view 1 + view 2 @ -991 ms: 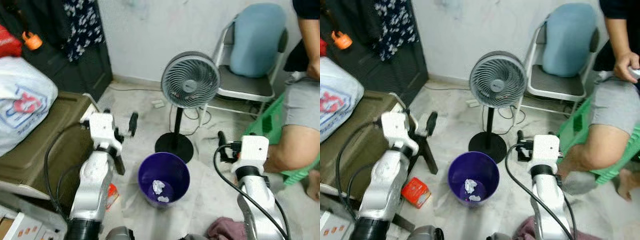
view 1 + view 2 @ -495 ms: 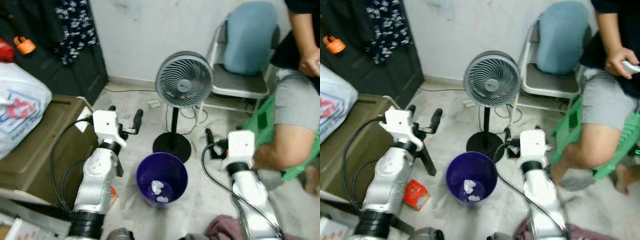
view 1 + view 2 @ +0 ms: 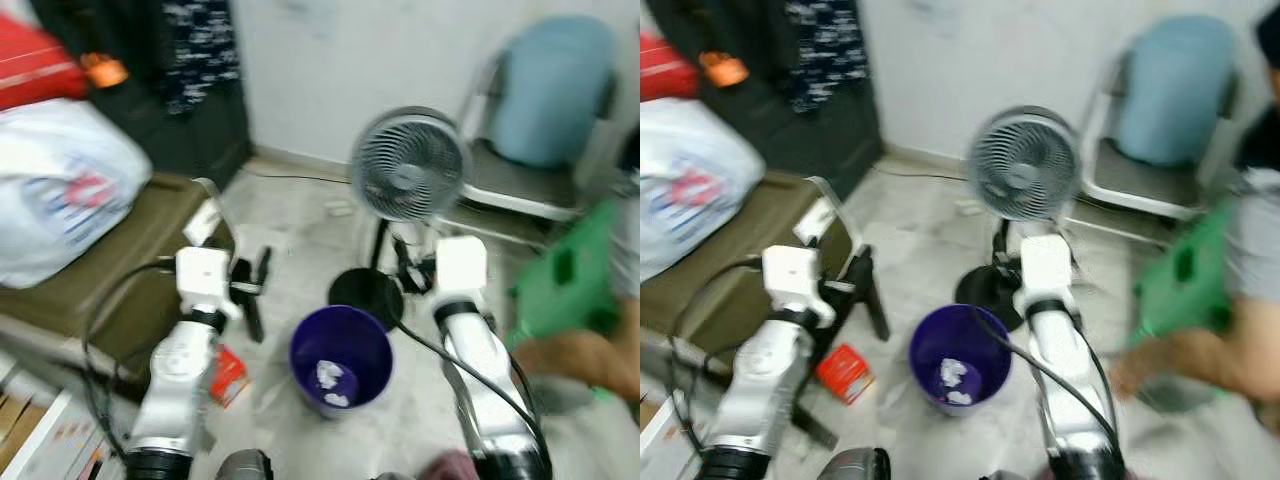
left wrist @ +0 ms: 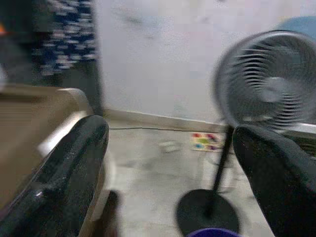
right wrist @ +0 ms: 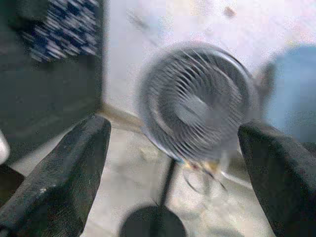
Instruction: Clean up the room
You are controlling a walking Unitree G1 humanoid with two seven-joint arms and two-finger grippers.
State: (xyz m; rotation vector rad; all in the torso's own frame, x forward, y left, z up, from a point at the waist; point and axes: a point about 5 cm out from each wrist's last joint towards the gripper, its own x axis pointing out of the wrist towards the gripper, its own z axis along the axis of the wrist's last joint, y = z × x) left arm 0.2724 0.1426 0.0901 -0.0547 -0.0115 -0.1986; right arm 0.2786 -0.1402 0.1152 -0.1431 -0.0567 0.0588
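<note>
The purple bin [image 3: 340, 358] stood on the pale floor [image 3: 290, 260] between the robot's two arms, with white crumpled paper [image 3: 328, 376] lying at its bottom. Just behind it rose a grey pedestal fan [image 3: 408, 180] on a black round base. The left end effector [image 4: 168, 163] hung above the floor left of the bin, its fingers [image 4: 64, 173] spread wide with nothing between them. The right end effector [image 5: 173, 163] was raised close to the fan, fingers equally wide apart and holding nothing. A small red box [image 3: 843, 372] lay on the floor left of the bin, near a brown trunk [image 3: 110, 260] carrying a white bag [image 3: 60, 190]. The head views were blurred.
</note>
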